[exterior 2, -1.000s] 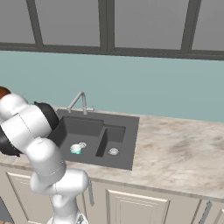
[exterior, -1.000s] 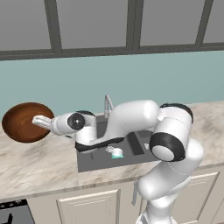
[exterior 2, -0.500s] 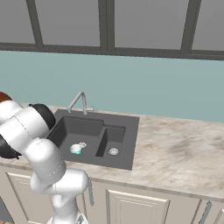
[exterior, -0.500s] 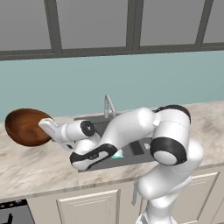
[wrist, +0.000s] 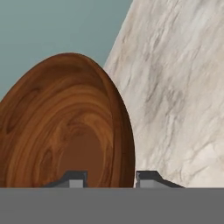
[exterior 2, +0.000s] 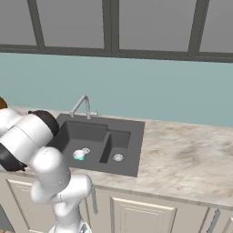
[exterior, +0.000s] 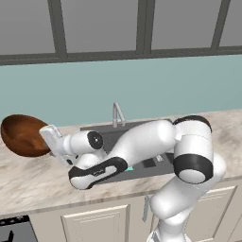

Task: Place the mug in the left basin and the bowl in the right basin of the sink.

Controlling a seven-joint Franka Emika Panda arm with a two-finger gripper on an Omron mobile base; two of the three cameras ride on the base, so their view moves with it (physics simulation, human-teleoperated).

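Observation:
The reddish-brown wooden bowl (exterior: pixel 21 134) hangs tilted on edge over the counter's far left, well left of the sink (exterior 2: pixel 132 150). My gripper (exterior: pixel 48 138) is shut on its rim. In the hand view the bowl (wrist: pixel 65 127) stands close up, its right rim between my gripper's (wrist: pixel 111 179) two tips. A sliver of the bowl (exterior 2: pixel 2 103) shows at the left edge of the right base view. The teal mug (exterior 2: pixel 79 155) stands upright in the wider left basin (exterior 2: pixel 82 134) near its drain. The narrower right basin (exterior 2: pixel 119 146) holds just its silver drain.
A slim silver faucet (exterior 2: pixel 81 105) rises behind the sink. Marble counter (exterior 2: pixel 182 159) runs wide to the sink's right, and a shorter stretch (exterior: pixel 28 182) lies under the bowl. My white forearm (exterior: pixel 137 142) crosses over the sink. The teal wall (exterior: pixel 142 90) stands behind.
The elbow and forearm have swung lower and toward the counter's front. The hand stays at the far left, still holding the bowl, which now sits slightly further left and more on edge.

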